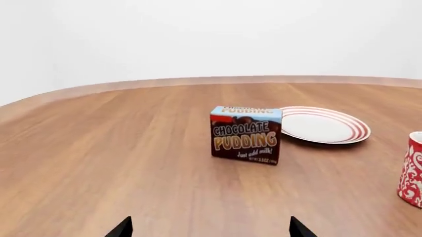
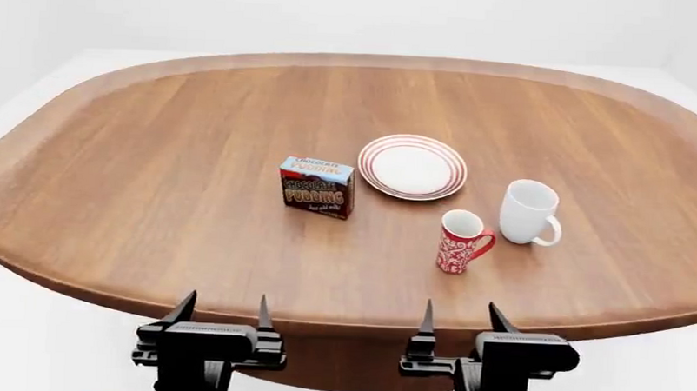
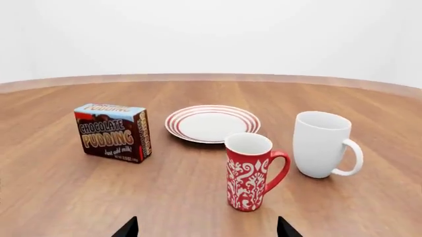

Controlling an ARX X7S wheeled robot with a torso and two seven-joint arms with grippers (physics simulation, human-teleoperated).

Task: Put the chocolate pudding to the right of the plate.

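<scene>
The chocolate pudding [image 2: 317,187] is a small brown carton with a light-blue top, standing on the wooden table just left of the plate [image 2: 412,166], a round white plate with red rings. It also shows in the left wrist view [image 1: 246,134] and the right wrist view [image 3: 113,132]; the plate shows there too [image 1: 323,124] [image 3: 212,123]. My left gripper [image 2: 220,311] and right gripper [image 2: 458,318] are open and empty at the table's near edge, well short of the carton. Only their fingertips [image 1: 121,228] [image 3: 283,227] show in the wrist views.
A red patterned mug [image 2: 461,241] and a white mug [image 2: 528,212] stand right of and nearer than the plate; both show in the right wrist view [image 3: 251,171] [image 3: 321,143]. The table [image 2: 152,154] is a large wooden oval.
</scene>
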